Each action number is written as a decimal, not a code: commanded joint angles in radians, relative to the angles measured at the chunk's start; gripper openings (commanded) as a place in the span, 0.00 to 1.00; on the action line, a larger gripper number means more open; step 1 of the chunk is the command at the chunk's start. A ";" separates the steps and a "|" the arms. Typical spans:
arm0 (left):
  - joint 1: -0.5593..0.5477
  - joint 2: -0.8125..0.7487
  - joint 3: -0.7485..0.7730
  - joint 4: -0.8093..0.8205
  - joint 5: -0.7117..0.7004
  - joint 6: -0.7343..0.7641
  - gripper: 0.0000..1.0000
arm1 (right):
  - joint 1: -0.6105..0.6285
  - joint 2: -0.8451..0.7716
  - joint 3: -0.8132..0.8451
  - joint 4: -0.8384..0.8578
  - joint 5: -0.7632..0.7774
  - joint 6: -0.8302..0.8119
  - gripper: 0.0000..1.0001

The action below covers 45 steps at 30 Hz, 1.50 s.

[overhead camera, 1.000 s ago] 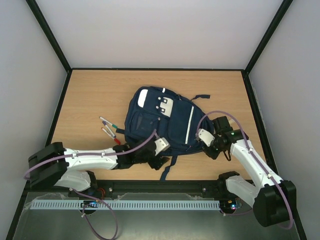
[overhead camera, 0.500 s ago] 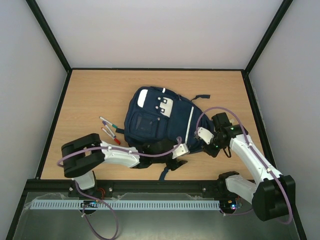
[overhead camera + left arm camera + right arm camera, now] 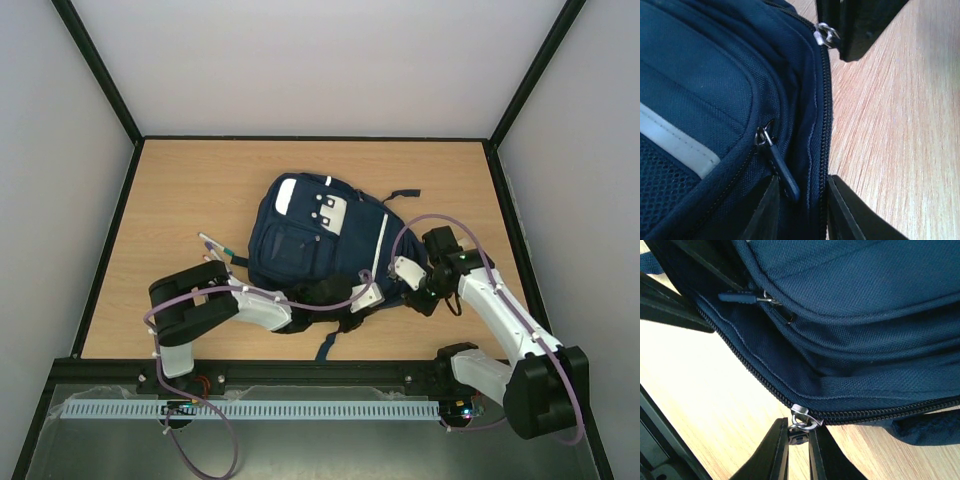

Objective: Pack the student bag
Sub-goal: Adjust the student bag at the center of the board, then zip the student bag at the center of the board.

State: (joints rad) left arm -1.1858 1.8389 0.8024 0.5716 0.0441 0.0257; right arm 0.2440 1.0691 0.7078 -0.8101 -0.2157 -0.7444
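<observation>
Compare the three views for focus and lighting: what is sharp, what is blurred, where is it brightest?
Top external: even, soft light, the student bag sharp throughout. Left wrist: the dark zip pull crisp, fabric above it softer, the table brightest at lower right. Right wrist: weave sharp, the silver zip pull glinting, table washed out at left.

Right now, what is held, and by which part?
Right jaws pinch the main zipper ring of the student bag. Left jaws straddle a pocket zipper tab; grip unclear.
</observation>
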 commanded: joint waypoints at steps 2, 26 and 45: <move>0.062 0.033 0.018 0.107 0.071 -0.074 0.23 | -0.026 -0.004 -0.058 0.013 -0.041 0.003 0.21; 0.107 0.001 0.143 0.046 0.239 -0.301 0.12 | -0.060 -0.170 -0.168 0.281 -0.041 0.101 0.51; 0.108 -0.021 0.095 -0.002 0.188 -0.269 0.12 | -0.061 -0.170 -0.096 0.201 0.143 0.125 0.04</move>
State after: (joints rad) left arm -1.0832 1.8606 0.9035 0.5365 0.2394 -0.2596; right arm 0.1871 0.9142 0.5770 -0.5312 -0.1375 -0.6018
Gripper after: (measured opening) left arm 0.122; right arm 0.119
